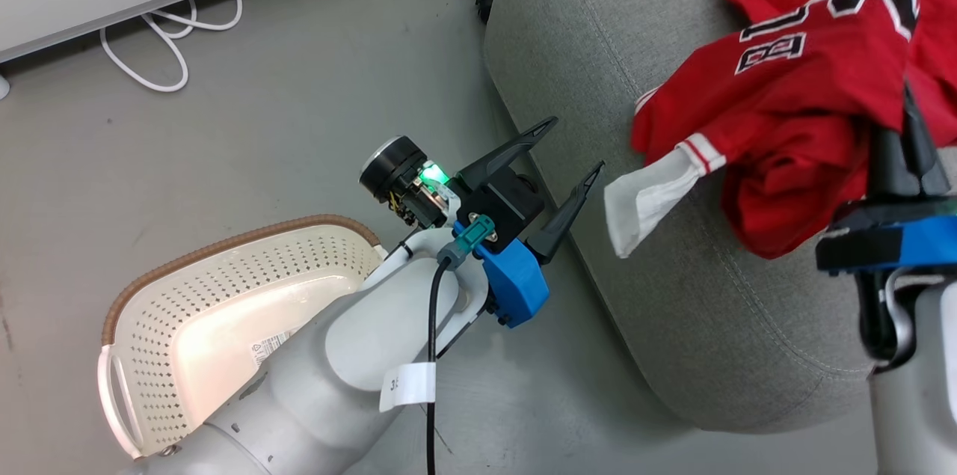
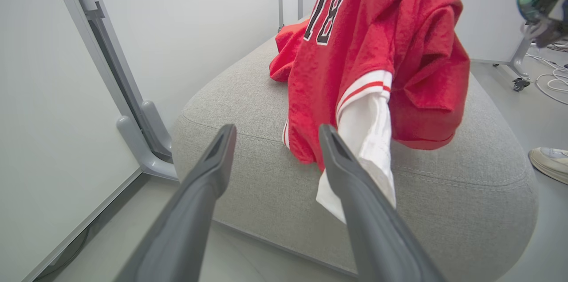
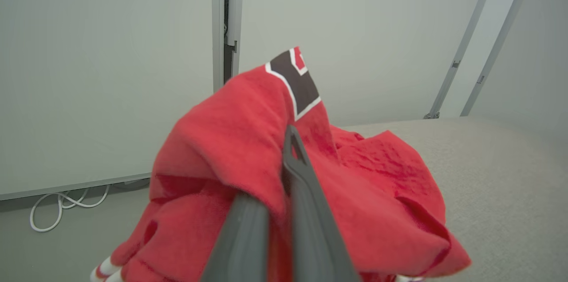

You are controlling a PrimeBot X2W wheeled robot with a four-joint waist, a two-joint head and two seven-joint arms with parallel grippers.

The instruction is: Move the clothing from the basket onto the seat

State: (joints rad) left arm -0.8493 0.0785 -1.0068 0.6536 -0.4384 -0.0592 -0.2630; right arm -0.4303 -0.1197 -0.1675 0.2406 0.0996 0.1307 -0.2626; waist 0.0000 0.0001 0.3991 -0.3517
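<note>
My right gripper point(image 1: 907, 97) is shut on the clothing, a red jersey point(image 1: 807, 78) with black-white lettering, and holds it up over the grey seat point(image 1: 673, 295). The jersey's lower folds and a white striped-trim piece point(image 1: 643, 198) drape on the seat's front edge. In the right wrist view the shut fingers point(image 3: 306, 193) pinch red fabric point(image 3: 230, 140). More of the jersey lies on the seat point(image 2: 248, 109) behind the held part. My left gripper point(image 1: 577, 142) hangs open and holds nothing, just left of the seat. The cream basket point(image 1: 224, 244) stands on the floor at lower left, its inside bare.
White cables point(image 1: 168, 34) lie on the grey floor by a white panel base at the upper left. A panel foot point(image 2: 142, 140) stands close to the seat. A person's shoe point(image 2: 550, 162) rests on the floor beyond the seat.
</note>
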